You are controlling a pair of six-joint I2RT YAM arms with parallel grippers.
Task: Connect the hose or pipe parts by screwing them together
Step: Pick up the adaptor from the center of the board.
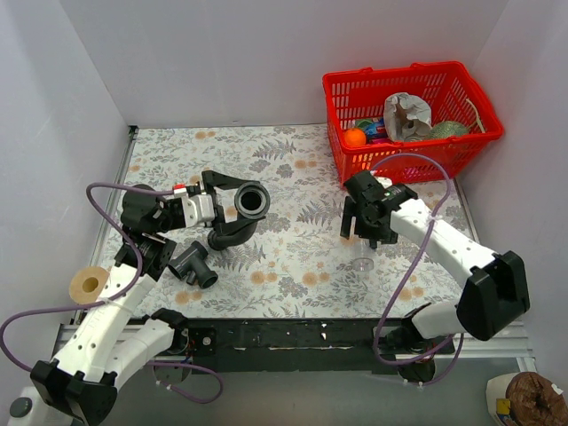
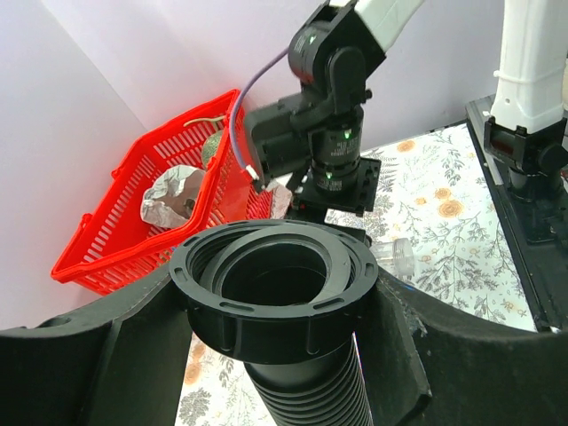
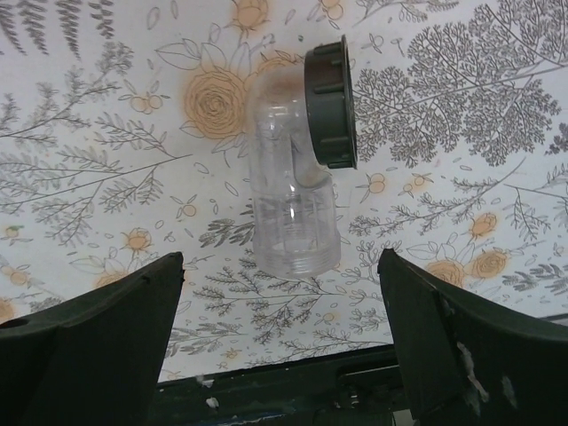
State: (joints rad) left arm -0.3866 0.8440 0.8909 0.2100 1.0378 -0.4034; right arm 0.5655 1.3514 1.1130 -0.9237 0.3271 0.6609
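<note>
Currently the left hand [image 1: 235, 202] pinches the black hose [image 2: 266, 333] by its collar. The right hand [image 3: 277, 266] hangs spread above a clear elbow [image 3: 293, 204]; grasping it seems next.

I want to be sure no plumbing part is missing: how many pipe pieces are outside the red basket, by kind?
Black ribbed flexible hose: 1
Dark grey plastic T-shaped fitting: 1
Clear plastic elbow with a dark threaded ring: 1
Total: 3
</note>
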